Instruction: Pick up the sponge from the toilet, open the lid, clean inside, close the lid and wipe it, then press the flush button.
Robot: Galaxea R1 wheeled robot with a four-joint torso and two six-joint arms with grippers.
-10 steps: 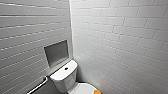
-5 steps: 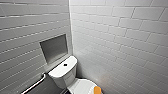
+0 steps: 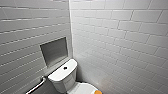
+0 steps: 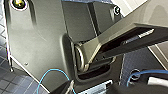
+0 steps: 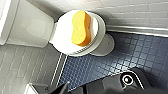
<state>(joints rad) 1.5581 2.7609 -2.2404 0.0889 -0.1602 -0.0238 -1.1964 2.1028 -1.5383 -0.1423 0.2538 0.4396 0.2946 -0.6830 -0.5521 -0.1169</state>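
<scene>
Standing in the corner where two white-tiled walls met, the toilet [image 3: 62, 80] had its tank backed against the left-hand wall [image 3: 22, 37]. The flush button [image 3: 65, 67], small and dark, sat in the middle of the flat tank top. Above the tank a grey rectangular niche [image 3: 54, 51] was sunk into the tiles. A metal grab rail [image 3: 37, 86] ran along the same wall, low down and just beside the tank.

From the right wrist view the lid [image 5: 62, 32] lay closed over the bowl. The sponge [image 5: 80, 28], orange and waisted like a figure eight, rested flat on top of it, lying crosswise over the lid and covering much of its middle. The other tiled wall [image 5: 140, 12] passed close along one side of the bowl. Dark blue mosaic floor [image 5: 130, 57] spread around the white pedestal.

A dark part of the right hand [image 5: 61, 89] showed at the picture's edge, well apart from the sponge. Whether it was spread or pressed together, I could not tell. The left hand [image 4: 65, 88] hung near the robot's own dark body panels, with a thin blue cable [image 4: 47, 75] looping beside it. Its state could not be told either.
</scene>
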